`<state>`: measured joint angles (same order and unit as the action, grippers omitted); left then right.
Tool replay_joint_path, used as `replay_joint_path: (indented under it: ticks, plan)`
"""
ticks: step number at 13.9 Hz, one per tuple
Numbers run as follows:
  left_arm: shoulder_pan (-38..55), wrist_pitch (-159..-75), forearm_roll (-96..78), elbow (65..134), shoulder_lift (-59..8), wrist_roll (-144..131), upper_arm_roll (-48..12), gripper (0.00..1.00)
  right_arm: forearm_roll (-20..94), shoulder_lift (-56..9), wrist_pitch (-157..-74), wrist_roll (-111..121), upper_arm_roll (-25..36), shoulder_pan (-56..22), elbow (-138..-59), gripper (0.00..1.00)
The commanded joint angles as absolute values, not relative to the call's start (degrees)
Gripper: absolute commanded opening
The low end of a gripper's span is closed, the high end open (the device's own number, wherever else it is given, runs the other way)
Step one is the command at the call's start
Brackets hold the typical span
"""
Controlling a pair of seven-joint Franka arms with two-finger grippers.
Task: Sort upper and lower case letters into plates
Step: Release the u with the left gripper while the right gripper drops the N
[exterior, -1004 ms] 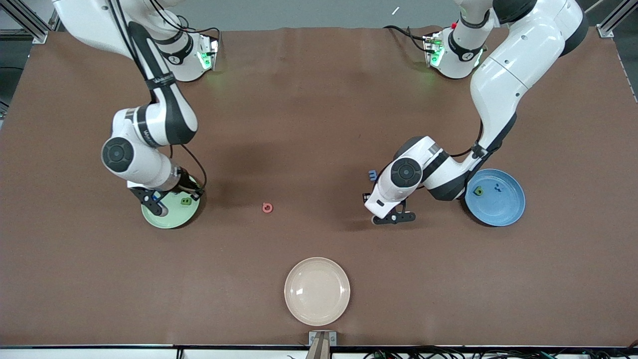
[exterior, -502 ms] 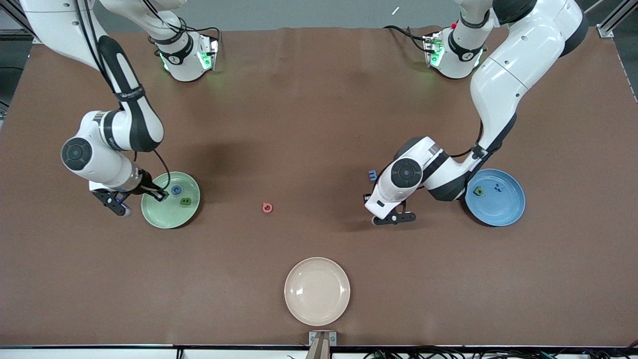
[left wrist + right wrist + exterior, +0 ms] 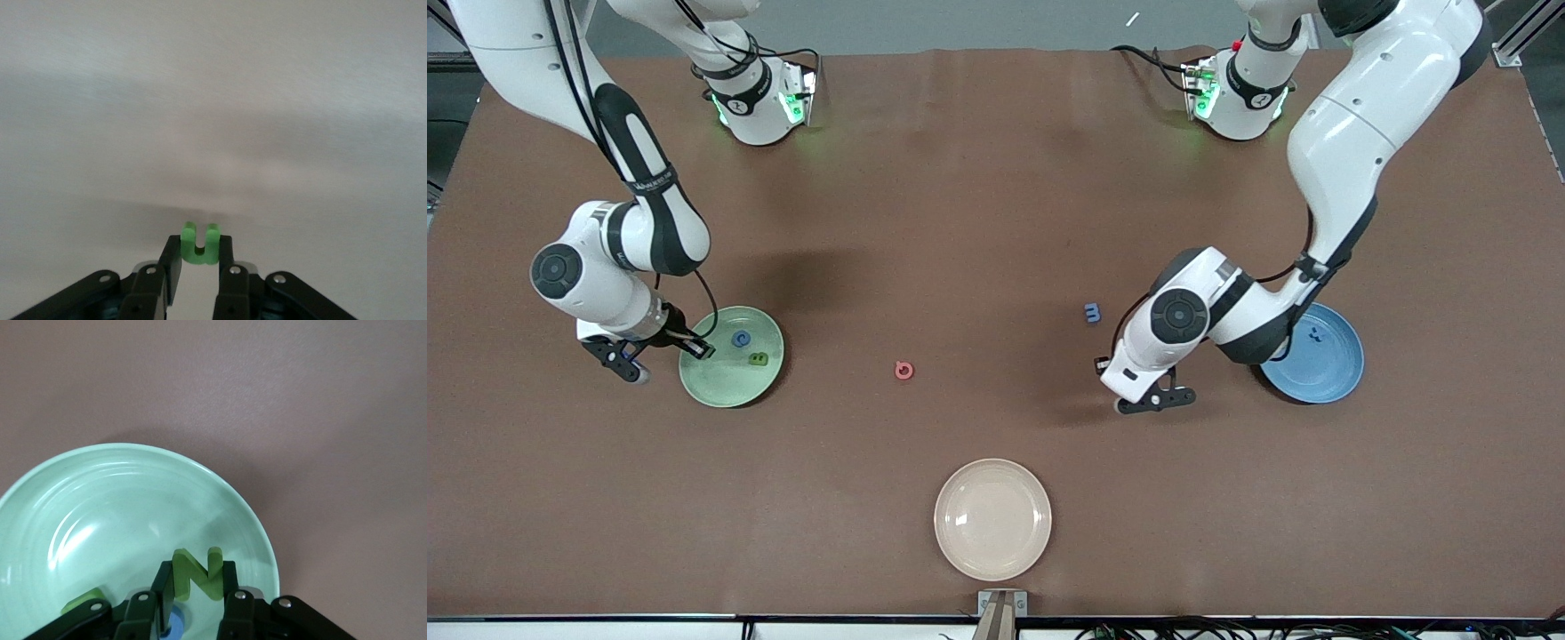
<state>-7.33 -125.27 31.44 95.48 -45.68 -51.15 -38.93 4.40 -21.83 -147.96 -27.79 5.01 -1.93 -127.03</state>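
Note:
My right gripper (image 3: 197,583) is shut on a green N (image 3: 198,579) over the rim of the pale green plate (image 3: 725,391) (image 3: 100,513). A blue C (image 3: 740,339) and a green B (image 3: 758,359) lie in that plate. My left gripper (image 3: 199,257) is shut on a small green letter (image 3: 200,243) above bare table, beside the blue plate (image 3: 1325,373). A blue t (image 3: 1313,334) lies in the blue plate, which the left arm partly covers. The pink G (image 3: 904,371) and the blue m (image 3: 1092,312) lie on the table between the plates.
A cream-white plate (image 3: 992,519) stands near the table's front edge, at the middle. The left gripper (image 3: 1152,402) hangs low over the table, and the right gripper (image 3: 694,349) hangs over the green plate's edge.
The right arm has swung toward its own end of the table, uncovering the blue C in the green plate. The left arm has shifted toward the blue plate, away from the blue m.

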Motion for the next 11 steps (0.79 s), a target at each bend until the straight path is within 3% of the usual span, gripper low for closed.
replay_joint_path:
  ticks: [1, 2, 3, 4, 5, 9, 11]
  plan:
    - [-18.84, -123.66, 31.99, 101.93, -42.11, -45.55, -46.2, 0.11, 4.39, -23.55, -149.24, -28.04, 4.57, -1.76, -126.48, 0.02]
    - [-24.73, -123.66, 32.25, 104.82, -41.4, -42.66, -49.97, 0.11, 4.39, -23.55, -149.24, -28.12, 4.57, -1.76, -126.39, 0.05]
    - [-29.4, -123.58, 32.34, 107.29, -40.35, -39.58, -52.45, 0.11, 4.39, -23.55, -148.72, -28.21, 4.57, -1.84, -125.95, 0.24]
    - [-32.4, -122.44, 32.34, 108.97, -38.95, -36.68, -53.51, 0.11, 4.39, -23.55, -148.45, -27.95, 4.57, -1.85, -125.69, 0.66]
    - [-35.04, -121.3, 32.34, 110.03, -37.89, -33.52, -54.22, 0.11, 4.39, -23.38, -148.19, -27.95, 4.57, -1.85, -125.68, 1.0]
    - [-43.13, -120.85, 35.05, 113.28, -36.03, -24.89, -54.67, 0.11, 5.44, -20.75, -135.91, -30.83, 3.26, -2.81, -121.22, 1.0]
    - [-46.13, -120.94, 38.13, 113.9, -36.56, -21.73, -54.67, 0.11, 6.33, -20.74, -135.09, -40.46, 1.33, -5.87, -119.45, 1.0]
